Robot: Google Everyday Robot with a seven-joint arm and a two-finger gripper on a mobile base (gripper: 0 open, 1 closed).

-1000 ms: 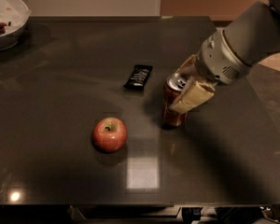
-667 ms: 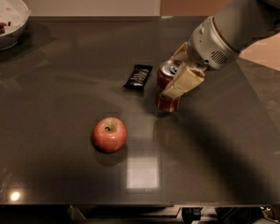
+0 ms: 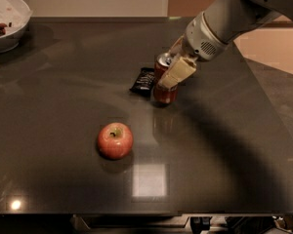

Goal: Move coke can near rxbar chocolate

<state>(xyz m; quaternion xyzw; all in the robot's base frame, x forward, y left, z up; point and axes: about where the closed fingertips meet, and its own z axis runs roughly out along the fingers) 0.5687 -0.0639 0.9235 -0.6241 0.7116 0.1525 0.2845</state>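
While we look down at the dark table (image 3: 63,91), we see the can (image 3: 164,94) near the middle, a bit toward twelve o'clock. It is red with a silver top, and it stands just about straight up. Our gripper (image 3: 172,66) has it. The two fingers (image 3: 177,72) are closed in on the can's sides, one pale one across the front at three o'clock and the other behind at one o'clock. We cannot tell if the can's bottom sits on the table or hangs just over it.

The bar (image 3: 143,81) lies flat at nine o'clock from the can, just beside it. It is black with pale letters. We cannot tell if the two touch.

Our arm (image 3: 234,13) is thick and pale gray. It comes in from two o'clock, from the top right corner.

An apple (image 3: 115,140) sits at seven o'clock from the can, well apart from it and from the bar. It is red, with its stem end up.

Far off at ten o'clock, in the table's corner, is a white bowl (image 3: 12,35) with some small dark bits in it. A bright square of light (image 3: 149,179) shines on the table at five o'clock from the apple.
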